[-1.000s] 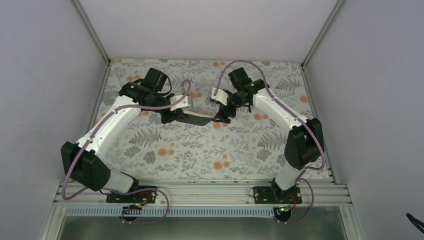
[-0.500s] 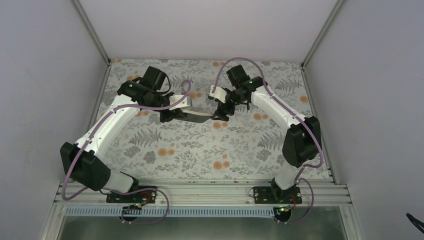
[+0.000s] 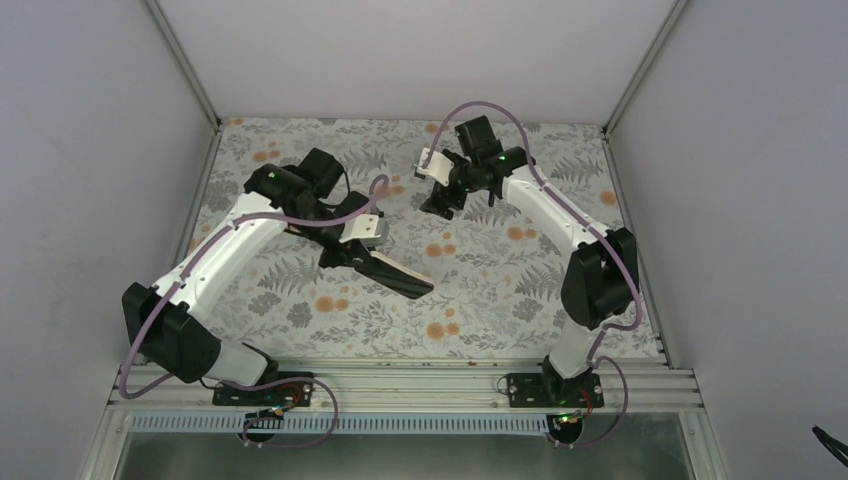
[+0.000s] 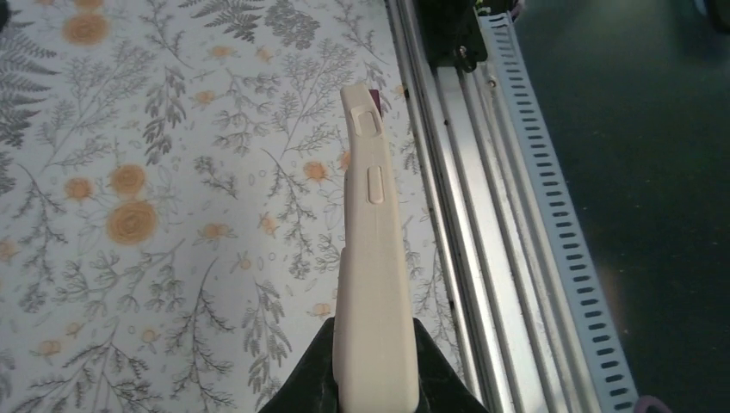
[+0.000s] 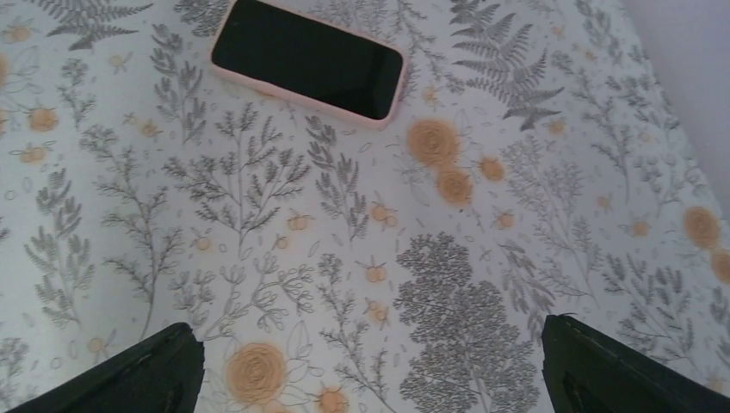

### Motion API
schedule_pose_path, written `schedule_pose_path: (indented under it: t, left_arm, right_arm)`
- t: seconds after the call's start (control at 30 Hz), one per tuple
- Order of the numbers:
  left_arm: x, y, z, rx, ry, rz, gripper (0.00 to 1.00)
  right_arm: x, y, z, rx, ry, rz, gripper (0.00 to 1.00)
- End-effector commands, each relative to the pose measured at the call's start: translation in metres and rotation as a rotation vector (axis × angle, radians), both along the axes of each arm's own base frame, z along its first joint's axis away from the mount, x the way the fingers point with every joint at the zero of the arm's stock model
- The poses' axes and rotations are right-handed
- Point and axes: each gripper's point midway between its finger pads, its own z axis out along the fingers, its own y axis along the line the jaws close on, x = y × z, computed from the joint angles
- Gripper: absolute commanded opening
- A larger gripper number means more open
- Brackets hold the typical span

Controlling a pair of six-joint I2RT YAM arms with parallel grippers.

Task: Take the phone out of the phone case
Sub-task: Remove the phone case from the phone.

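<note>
My left gripper (image 4: 375, 379) is clamped on the case (image 4: 372, 258), with the phone (image 5: 307, 58) seated inside. My right gripper (image 5: 370, 366) stands wide apart, empty. Advise peeling one corner rim while the left holds firm.

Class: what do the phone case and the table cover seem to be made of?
The case: matte pale pink with moulded button bumps, probably silicone or soft plastic. The table cover: flat printed floral sheet, perhaps vinyl or cloth; unclear which.
</note>
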Motion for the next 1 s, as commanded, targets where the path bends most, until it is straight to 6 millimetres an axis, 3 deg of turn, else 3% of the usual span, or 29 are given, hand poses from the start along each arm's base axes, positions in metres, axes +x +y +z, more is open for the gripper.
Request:
schedule_pose_path:
  t: [0.0,0.13,0.37,0.53,0.77,0.97]
  left_arm:
    - [-0.016,-0.005,0.022,-0.110,0.038,-0.048,0.02]
    - [-0.013,-0.005,0.022,-0.105,0.033,-0.040,0.02]
    - [-0.006,-0.003,0.017,-0.086,-0.003,-0.008,0.02]
    - [0.008,-0.002,0.008,-0.061,-0.032,0.031,0.02]
    - [0.017,-0.007,0.006,-0.072,-0.022,0.033,0.02]
    - [0.021,-0.009,0.007,-0.080,-0.022,0.038,0.02]
  right_arm:
    - [0.018,-0.001,0.016,0.023,-0.088,-0.018,0.98]
    - [-0.004,0.000,0.011,0.025,-0.022,0.055,0.98]
    - [-0.081,-0.019,-0.013,-0.002,0.176,0.210,0.98]
    - [-0.127,-0.029,-0.009,0.026,0.258,0.268,0.97]
    - [-0.146,-0.030,-0.010,0.045,0.306,0.293,0.95]
    - [-0.150,-0.021,-0.013,0.063,0.314,0.310,0.94]
